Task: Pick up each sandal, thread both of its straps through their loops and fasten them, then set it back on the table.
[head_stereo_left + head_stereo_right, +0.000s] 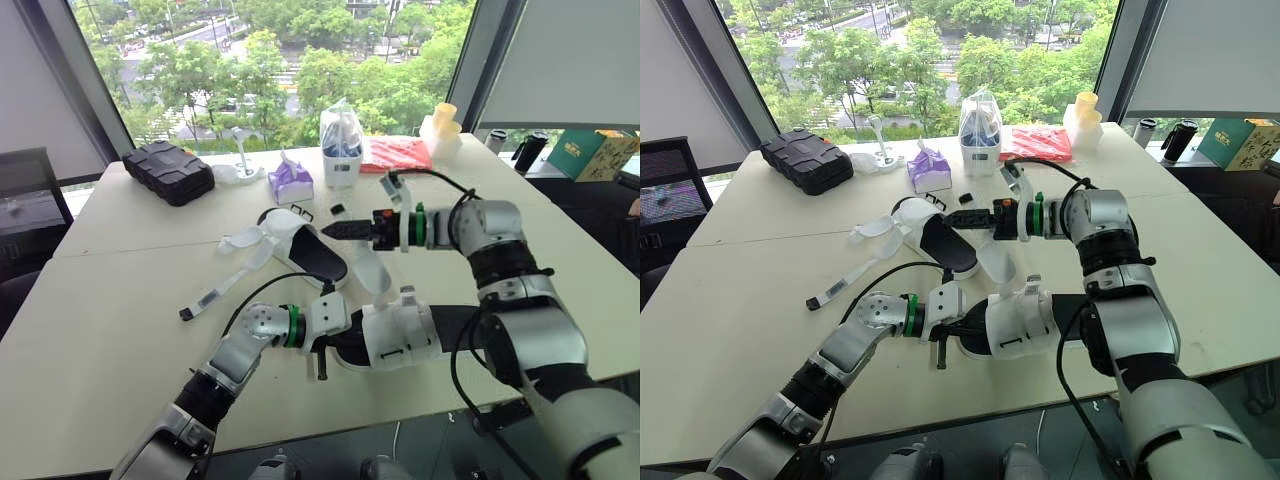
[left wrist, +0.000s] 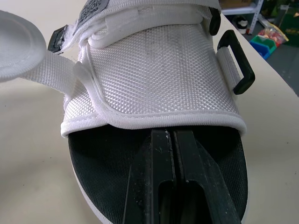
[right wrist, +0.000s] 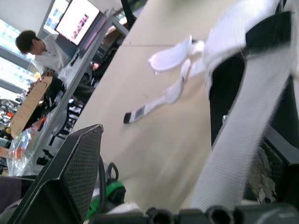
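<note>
Tabletop point(image 1: 120, 300) is shared by two sandals: near sandal point(image 1: 400, 335) at the front edge, entered by left gripper point(image 2: 174, 135), jaws pressed together; far sandal point(image 1: 320, 255) centrally, beneath right gripper point(image 1: 335, 230), state not tellable. Straps point(image 1: 222, 290), judged light and floppy, are best pinched near tips.

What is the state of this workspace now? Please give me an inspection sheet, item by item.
Surface: beige table, no spills seen.
Job's things: near sandal lies at the front edge; far sandal lies mid-table, with its straps loose and spread out.
Clutter: black case, purple tissue pack, white container, red packet and yellow cups along the far side.
End effectors: left end effector is shut, pushed under the near sandal's upper; right end effector is over the far sandal.
Cables: black cable loops at the left wrist; second cable is on the right arm.
Surroundings: window with trees; person at a desk.
</note>
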